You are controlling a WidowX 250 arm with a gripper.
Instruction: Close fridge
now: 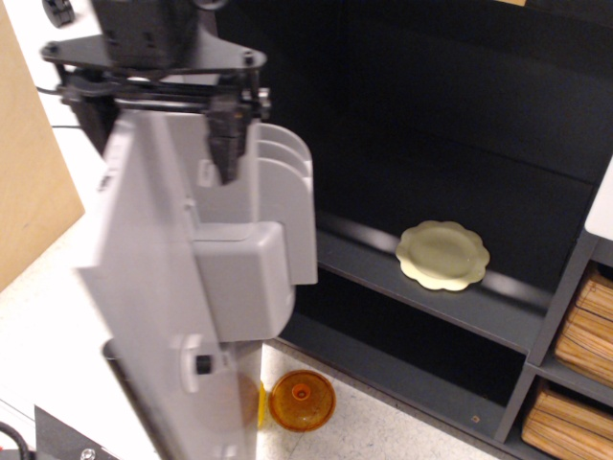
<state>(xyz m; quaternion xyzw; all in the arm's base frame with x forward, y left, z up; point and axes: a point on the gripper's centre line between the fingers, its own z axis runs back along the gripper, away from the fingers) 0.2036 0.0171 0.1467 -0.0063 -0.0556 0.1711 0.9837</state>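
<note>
The fridge stands open, with its dark shelved interior [450,144] across the right half of the view. Its grey door [153,316] swings out at the left, and I see the inner side with its moulded bins [278,220]. The door is blurred with motion. My gripper [163,129] is at the door's top edge, open, with its jaws straddling the edge. One black finger [230,144] hangs on the inner side. The other finger is mostly hidden behind the door.
A pale yellow scalloped plate [442,255] lies on the fridge shelf [383,273]. An orange round lid [303,400] lies on the floor by the door's foot. Brown woven baskets [584,335] sit in a shelving unit at the right. A wooden panel [29,182] stands at the left.
</note>
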